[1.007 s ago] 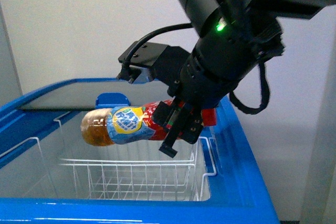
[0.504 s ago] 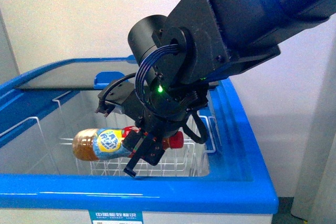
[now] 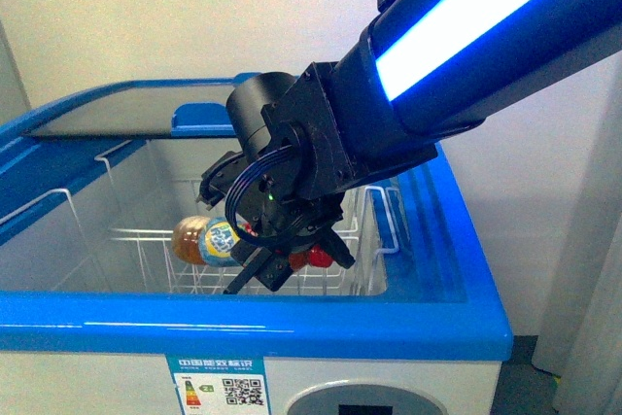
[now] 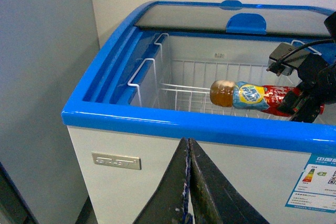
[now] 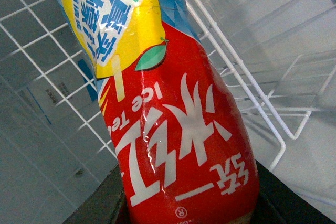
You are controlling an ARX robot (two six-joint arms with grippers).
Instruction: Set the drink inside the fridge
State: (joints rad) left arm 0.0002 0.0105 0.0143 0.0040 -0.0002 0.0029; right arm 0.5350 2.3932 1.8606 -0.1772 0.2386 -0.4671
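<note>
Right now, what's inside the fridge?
A white wire basket and the drink, lying sideways in the right gripper over the basket. The floor under the basket is hidden.

Fridge: fills the foreground, its opening facing up.
Sliding lid: over the rear part of the opening.
Wire basket: inside the fridge, hung from its left and right rims.
Drink: on its side over the wire basket, base to the left.
Right gripper: at the drink's right end, inside the opening.
Left gripper: before the fridge's front wall, outside.
</note>
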